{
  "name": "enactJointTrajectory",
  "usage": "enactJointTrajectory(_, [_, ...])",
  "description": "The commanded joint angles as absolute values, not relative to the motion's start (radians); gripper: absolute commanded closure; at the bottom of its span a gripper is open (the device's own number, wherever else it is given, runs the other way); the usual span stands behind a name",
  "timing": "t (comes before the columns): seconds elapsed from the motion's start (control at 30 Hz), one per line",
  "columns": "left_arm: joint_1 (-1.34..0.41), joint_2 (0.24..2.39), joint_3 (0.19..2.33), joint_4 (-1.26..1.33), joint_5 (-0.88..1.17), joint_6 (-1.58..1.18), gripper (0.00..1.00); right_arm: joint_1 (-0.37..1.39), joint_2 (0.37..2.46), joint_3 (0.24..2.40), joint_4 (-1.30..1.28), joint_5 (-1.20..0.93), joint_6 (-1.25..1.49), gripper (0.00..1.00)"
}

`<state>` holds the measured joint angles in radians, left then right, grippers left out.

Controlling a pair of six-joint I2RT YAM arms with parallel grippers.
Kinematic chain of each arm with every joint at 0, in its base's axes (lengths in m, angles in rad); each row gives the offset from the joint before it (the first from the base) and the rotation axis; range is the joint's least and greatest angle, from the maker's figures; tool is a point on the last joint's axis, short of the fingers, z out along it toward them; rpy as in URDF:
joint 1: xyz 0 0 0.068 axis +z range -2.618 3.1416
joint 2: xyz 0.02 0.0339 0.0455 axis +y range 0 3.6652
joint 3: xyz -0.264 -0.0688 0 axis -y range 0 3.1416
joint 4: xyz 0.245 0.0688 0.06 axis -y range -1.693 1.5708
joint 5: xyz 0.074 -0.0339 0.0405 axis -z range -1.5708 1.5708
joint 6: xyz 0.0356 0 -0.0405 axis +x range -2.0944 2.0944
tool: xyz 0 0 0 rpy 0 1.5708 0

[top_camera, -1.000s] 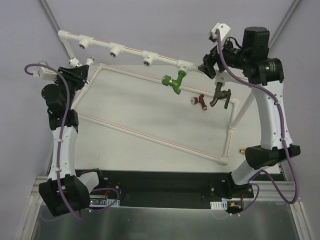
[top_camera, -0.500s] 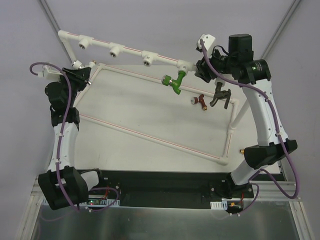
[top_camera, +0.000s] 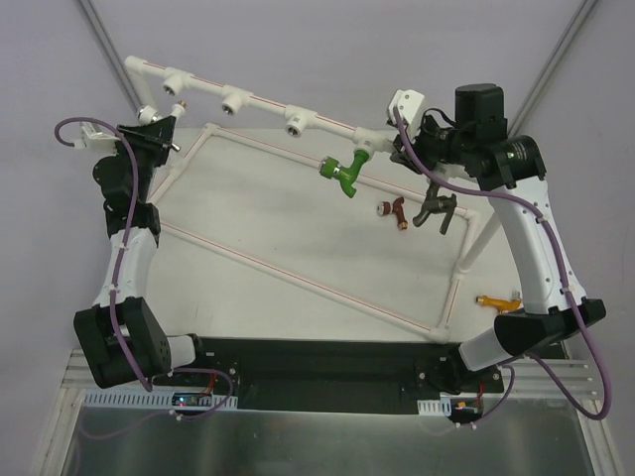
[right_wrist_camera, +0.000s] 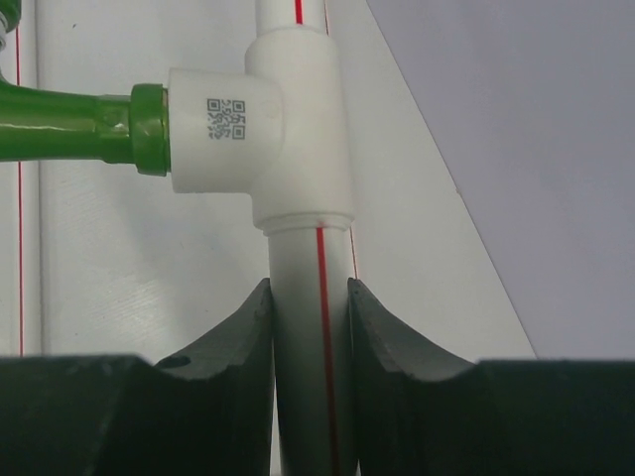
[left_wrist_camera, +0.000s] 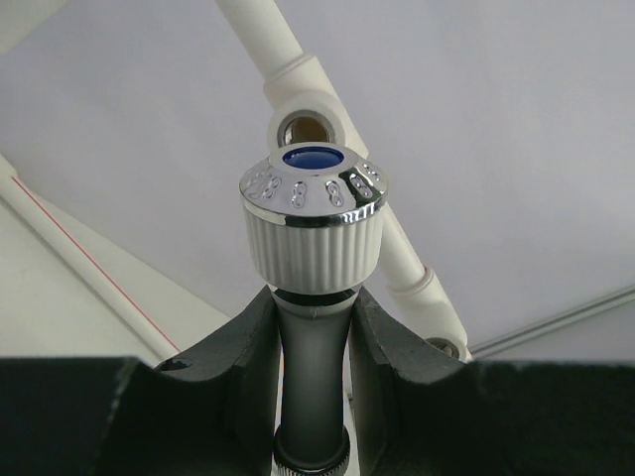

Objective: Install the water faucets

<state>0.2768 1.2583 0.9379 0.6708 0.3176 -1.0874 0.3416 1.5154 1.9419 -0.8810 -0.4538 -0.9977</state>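
My left gripper (top_camera: 159, 139) (left_wrist_camera: 313, 297) is shut on the pale stem of a white faucet (left_wrist_camera: 313, 223) with a ribbed knob, chrome rim and blue cap. An open tee socket (left_wrist_camera: 306, 127) of the white pipe frame (top_camera: 260, 102) lies just beyond the knob. My right gripper (top_camera: 400, 149) (right_wrist_camera: 310, 290) is shut on the red-striped pipe (right_wrist_camera: 308, 268) just below a tee (right_wrist_camera: 293, 129). A green faucet (top_camera: 342, 171) (right_wrist_camera: 69, 124) is screwed into that tee. Dark red (top_camera: 397, 210) and orange (top_camera: 494, 300) faucets lie loose on the table.
The upper pipe bar carries three more tees with open sockets (top_camera: 233, 100). A lower rectangle of white pipe (top_camera: 298, 278) lies flat on the table. Grey walls and slanted metal struts (top_camera: 571, 35) stand behind the frame.
My right gripper has moved down and closed on the pipe beside the green faucet's tee. The pipe frame has shifted a little. My left arm has moved slightly, still holding the white faucet.
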Motion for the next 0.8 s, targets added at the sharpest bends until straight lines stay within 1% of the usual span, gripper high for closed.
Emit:
enactJointTrajectory(0.0, [0.304,1.285,0.959,0.891,0.293,-1.189,1.00,0.310,1.450,1.899,-0.821,-0.345,-0.919,0.98])
enactJointTrajectory(0.37, [0.347,1.371,1.003,0.949,0.365,-1.261,1.00,0.299,1.425,1.847,-0.788,-0.371,-0.926,0.98])
enactJointTrajectory(0.6, [0.350,1.451,1.035,1.089,0.425,-1.373,1.00,0.301,1.433,1.851,-0.788,-0.394,-0.922,0.98])
enactJointTrajectory(0.77, [0.350,1.451,1.034,1.083,0.417,-1.364,1.00,0.299,1.434,1.856,-0.792,-0.396,-0.925,0.98])
